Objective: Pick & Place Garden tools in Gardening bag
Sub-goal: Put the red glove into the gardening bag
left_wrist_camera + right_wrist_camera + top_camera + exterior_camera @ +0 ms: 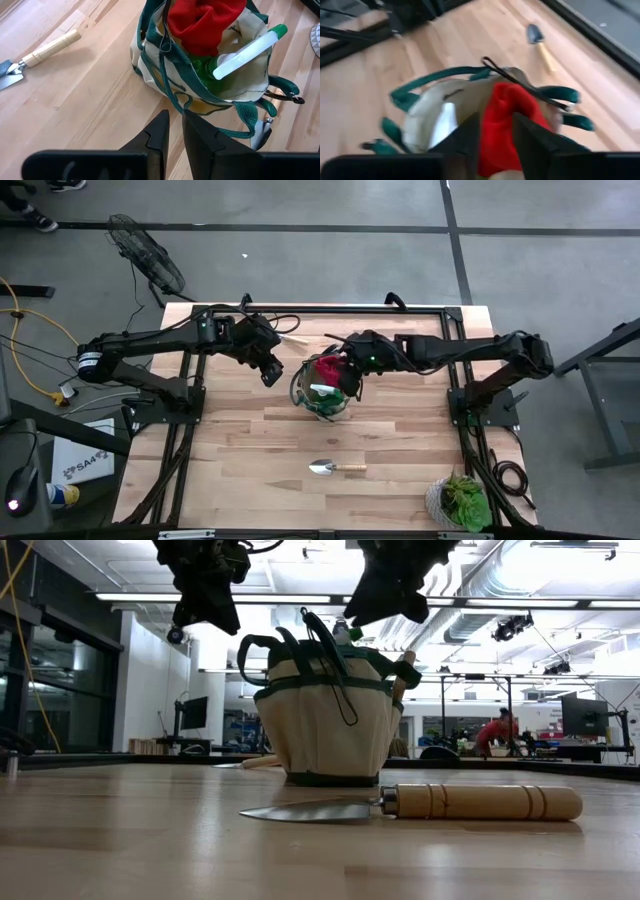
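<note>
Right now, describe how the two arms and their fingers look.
Both arms are dark, jointed tubes with black cables looped along them. The left arm has a silver band near its base end; the right arm shows a small green light near its wrist. Each ends in two black, wedge-shaped fingers.

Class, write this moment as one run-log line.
right gripper: over gardening bag, jaws astride red piece | left gripper: beside bag | trowel: on table
</note>
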Tool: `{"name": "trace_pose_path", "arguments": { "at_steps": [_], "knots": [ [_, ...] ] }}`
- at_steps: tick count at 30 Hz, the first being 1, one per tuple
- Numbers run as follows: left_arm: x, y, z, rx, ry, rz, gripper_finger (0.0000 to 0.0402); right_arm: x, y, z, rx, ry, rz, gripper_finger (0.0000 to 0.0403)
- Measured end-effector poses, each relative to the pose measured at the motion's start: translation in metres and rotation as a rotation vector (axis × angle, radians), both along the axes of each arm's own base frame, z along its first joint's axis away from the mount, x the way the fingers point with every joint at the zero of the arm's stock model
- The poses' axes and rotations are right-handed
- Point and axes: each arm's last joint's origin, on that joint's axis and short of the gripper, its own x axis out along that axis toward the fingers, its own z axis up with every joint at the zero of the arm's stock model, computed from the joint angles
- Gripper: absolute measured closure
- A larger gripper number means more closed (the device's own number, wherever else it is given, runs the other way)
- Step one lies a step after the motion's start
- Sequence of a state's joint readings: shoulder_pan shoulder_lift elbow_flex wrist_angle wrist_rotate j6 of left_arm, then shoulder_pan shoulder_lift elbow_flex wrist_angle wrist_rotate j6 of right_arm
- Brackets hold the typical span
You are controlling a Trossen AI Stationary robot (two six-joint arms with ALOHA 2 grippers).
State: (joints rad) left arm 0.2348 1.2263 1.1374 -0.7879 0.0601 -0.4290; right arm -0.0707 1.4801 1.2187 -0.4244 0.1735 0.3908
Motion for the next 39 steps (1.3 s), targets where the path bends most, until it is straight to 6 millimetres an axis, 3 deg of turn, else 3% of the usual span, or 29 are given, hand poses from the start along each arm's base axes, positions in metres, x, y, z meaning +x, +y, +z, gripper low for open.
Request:
{"name": "trace_pose_path", "arguments": {
  "at_steps": [6,14,25,32,39],
  "knots": [
    [0.000,0.000,0.000,0.000,-0.001,0.000,0.0351,0.006,-0.004,-0.015,-0.079,0.080,-0.019,0.0237],
    [0.000,0.000,0.000,0.001,-0.001,0.000,0.0351,0.017,-0.005,-0.031,-0.095,0.122,-0.008,0.0236],
    [0.000,0.000,0.000,0.001,-0.001,0.000,0.0351,0.016,-0.013,-0.031,-0.088,0.126,-0.031,0.0290],
    [0.000,0.000,0.000,0.001,-0.001,0.000,0.0351,0.015,-0.018,-0.032,-0.039,0.118,-0.011,0.0385],
    [0.000,0.000,0.000,0.001,-0.001,0.000,0.0351,0.018,-0.019,-0.029,-0.029,0.074,-0.024,0.0398]
  ]
}}
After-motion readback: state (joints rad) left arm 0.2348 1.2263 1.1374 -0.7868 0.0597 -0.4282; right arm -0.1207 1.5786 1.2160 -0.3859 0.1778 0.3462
